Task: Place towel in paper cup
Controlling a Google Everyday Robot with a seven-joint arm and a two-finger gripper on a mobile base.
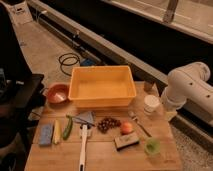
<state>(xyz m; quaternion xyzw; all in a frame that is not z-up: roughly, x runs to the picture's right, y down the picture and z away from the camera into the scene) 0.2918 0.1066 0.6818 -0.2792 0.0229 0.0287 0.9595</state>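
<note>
A small grey-blue towel point(85, 118) lies crumpled on the wooden table point(165, 157), in front of the yellow bin. The white paper cup point(151, 103) stands upright at the table's right side, just right of the bin's front corner. My arm's white links point(190, 87) reach in from the right and end close beside the paper cup. My gripper shows pale at the end of these links, part open and well above the table. Nothing is seen held. The towel sits well to the left of the cup, with grapes and a fork between them.
A big yellow bin point(102, 86) fills the table's back middle, with an orange bowl point(57, 93) to its left. In front lie a blue sponge point(46, 134), a green vegetable point(67, 127), a white spatula point(83, 145), grapes point(108, 124), a peach point(126, 128), a fork point(140, 124), a tan block point(126, 142) and a green cup point(152, 146).
</note>
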